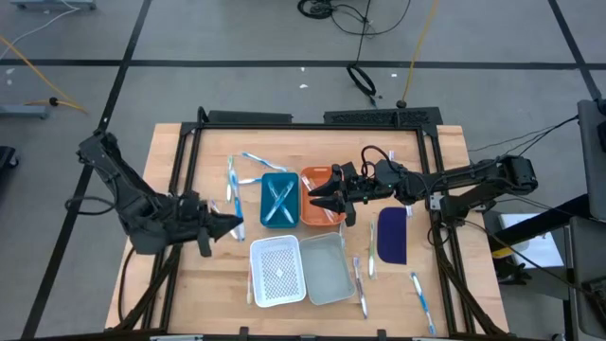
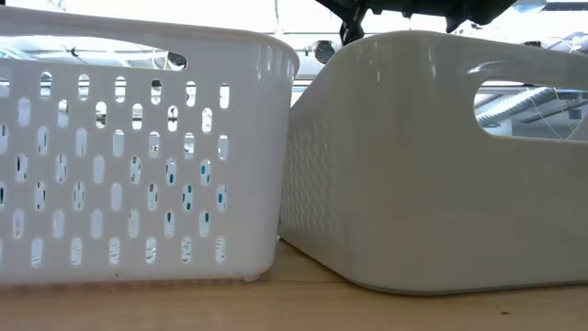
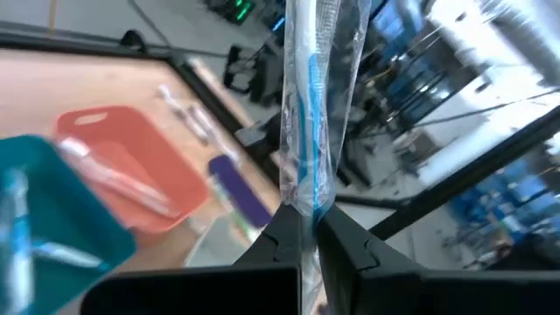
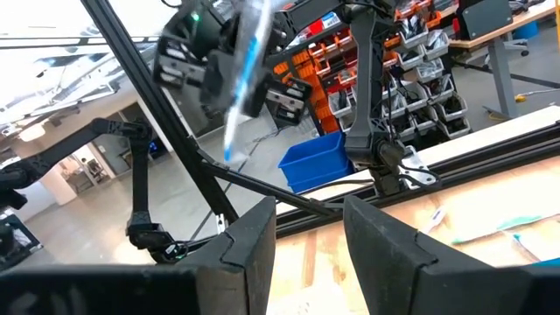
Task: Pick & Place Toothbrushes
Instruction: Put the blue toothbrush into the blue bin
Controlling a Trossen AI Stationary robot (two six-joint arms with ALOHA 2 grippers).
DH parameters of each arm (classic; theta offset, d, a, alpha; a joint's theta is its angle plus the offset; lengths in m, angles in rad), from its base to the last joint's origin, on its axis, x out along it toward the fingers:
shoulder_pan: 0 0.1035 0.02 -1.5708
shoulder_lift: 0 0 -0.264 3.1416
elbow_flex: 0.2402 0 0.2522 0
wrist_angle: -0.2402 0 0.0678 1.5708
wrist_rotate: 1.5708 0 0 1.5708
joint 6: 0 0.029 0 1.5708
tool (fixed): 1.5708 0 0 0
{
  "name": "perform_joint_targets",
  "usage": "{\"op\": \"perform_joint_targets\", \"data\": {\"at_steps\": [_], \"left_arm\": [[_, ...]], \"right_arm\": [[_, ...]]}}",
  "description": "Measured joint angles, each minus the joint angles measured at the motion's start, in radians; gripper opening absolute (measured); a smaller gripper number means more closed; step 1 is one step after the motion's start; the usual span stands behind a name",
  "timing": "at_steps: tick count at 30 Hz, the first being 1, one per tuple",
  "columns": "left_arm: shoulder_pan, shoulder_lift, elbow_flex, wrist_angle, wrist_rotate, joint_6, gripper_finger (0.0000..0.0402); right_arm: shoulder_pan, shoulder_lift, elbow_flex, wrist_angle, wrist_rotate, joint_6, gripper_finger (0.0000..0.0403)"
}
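- Clamped at its lower end between the left gripper's [image 3: 302,232] closed fingers, a wrapped toothbrush with a blue handle [image 3: 308,96] stands up past the wrist, its clear wrapper loose around it.
- From above, that gripper [image 1: 230,225] sits over the bare wood just left of the teal tray [image 1: 278,200], which already holds toothbrushes.
- Other toothbrushes lie loose on the table: some beyond the teal tray [image 1: 248,161], some near the dark blue pad [image 1: 392,234] and the front edge [image 1: 420,296].
- Over the orange tray [image 1: 314,182] hovers the right gripper [image 1: 317,201], fingers [image 4: 255,234] apart with nothing between them.
- Two white trays [image 1: 276,271] stand at the front.
- Risk, as I judge it: the grip is only at the tip and on slick wrapper, so a swing could let the brush slide or pivot out short of a tray; the two arms are also close enough to collide over the trays.
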State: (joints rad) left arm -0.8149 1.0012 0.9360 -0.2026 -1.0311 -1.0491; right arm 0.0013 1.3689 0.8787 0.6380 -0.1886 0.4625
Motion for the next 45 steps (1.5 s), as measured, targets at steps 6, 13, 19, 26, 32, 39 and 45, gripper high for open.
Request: {"op": "perform_joint_targets", "data": {"at_steps": [6, 13, 19, 26, 32, 39, 45], "left_arm": [[0.016, 0.0, 0.0, 0.156, -0.001, 0.109, 0.0006], [0.065, 0.01, 0.0, 0.144, 0.008, 0.109, 0.0005], [0.131, 0.065, 0.0, 0.126, 0.052, 0.103, 0.0005], [0.25, 0.156, 0.0, 0.123, 0.176, 0.096, 0.0005], [0.39, 0.241, 0.0, 0.109, 0.373, 0.079, 0.0005], [0.539, 0.301, 0.0, -0.009, 0.556, -0.044, 0.0005], [0.645, 0.308, 0.0, -0.114, 0.682, -0.118, 0.0005]], "right_arm": [[0.0, 0.0, 0.0, 0.0, 0.0, -0.011, 0.0128], [-0.01, -0.001, 0.0, -0.062, 0.0, -0.072, 0.0128], [-0.049, -0.056, -0.003, -0.192, 0.001, -0.173, 0.0128], [-0.078, -0.199, -0.081, -0.232, 0.0, -0.273, 0.0128], [-0.1, -0.367, -0.222, -0.204, 0.002, -0.253, 0.0128], [-0.1, -0.496, -0.337, -0.113, 0.003, -0.232, 0.0128], [-0.1, -0.528, -0.364, -0.116, 0.004, -0.232, 0.0128]]}}
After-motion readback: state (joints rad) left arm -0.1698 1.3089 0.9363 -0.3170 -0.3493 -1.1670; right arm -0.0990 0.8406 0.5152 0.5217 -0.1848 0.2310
